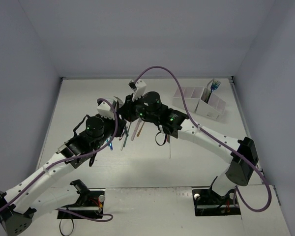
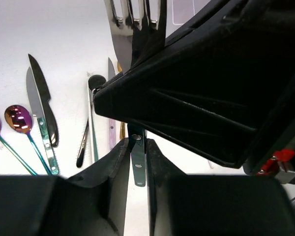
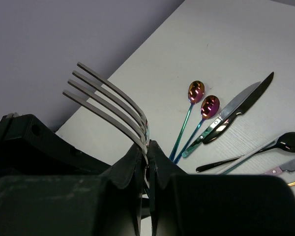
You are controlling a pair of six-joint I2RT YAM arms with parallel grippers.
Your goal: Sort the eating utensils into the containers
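Left gripper (image 2: 137, 150) is clamped on the handle of a silver fork (image 3: 108, 101), tines up off the table (image 1: 147, 169), and the right gripper (image 3: 147, 155) is pinched tight on that same fork just below the tines. Two rainbow spoons (image 3: 209, 105) lie loose on the table. Far right, the white containers (image 1: 199, 101) hold a blue fork (image 1: 214, 86) upright.

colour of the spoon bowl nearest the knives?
Iridescent purple-gold metal spoon, teal handle; right wrist view best.

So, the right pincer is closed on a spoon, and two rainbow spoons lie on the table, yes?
No: the right pincer is closed on a fork, as the right wrist view shows. Two rainbow spoons do lie on the table.
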